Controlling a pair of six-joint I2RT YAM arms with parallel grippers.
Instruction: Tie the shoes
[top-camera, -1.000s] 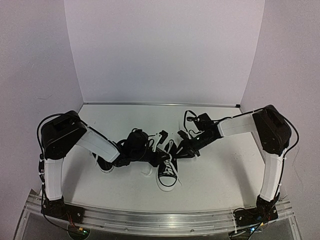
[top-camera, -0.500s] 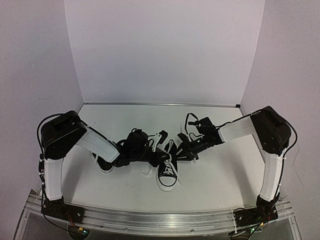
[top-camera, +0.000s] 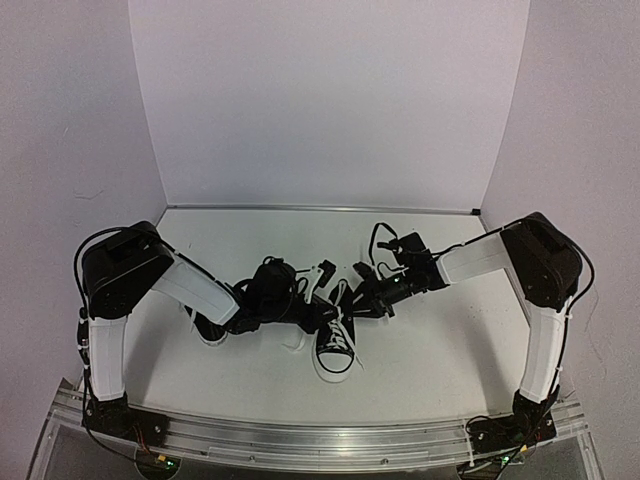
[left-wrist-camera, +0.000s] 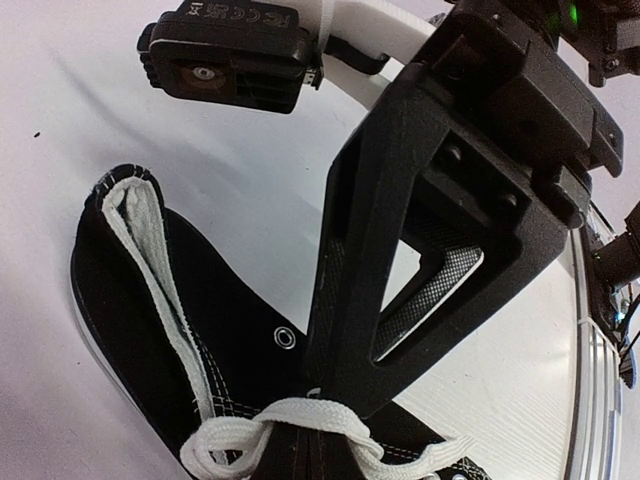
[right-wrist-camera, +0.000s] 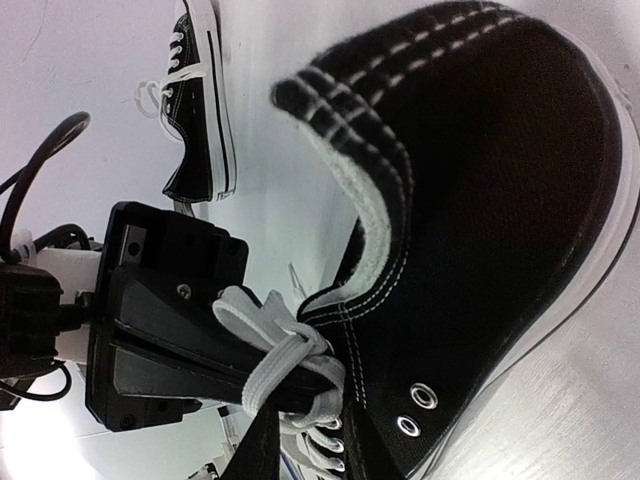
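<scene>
One black sneaker (top-camera: 335, 345) with white laces stands at the table's middle, toe toward me. Both grippers meet over its lace end. My left gripper (top-camera: 320, 318) comes in from the left; in the left wrist view its shut fingers (left-wrist-camera: 305, 455) sit under a white lace loop (left-wrist-camera: 300, 420). My right gripper (top-camera: 364, 298) comes in from the right and is open at the lace knot (right-wrist-camera: 285, 350) by the shoe's collar (right-wrist-camera: 370, 230). The second sneaker (top-camera: 207, 328) lies at the left, mostly hidden under my left arm; it also shows in the right wrist view (right-wrist-camera: 195, 100).
White walls close the table at the back and sides. A metal rail (top-camera: 320, 435) with the arm bases runs along the near edge. Black cables (top-camera: 380, 240) loop off the right wrist.
My right gripper has moved a little to the right, away from the shoe. The left arm and both shoes have stayed where they were.
</scene>
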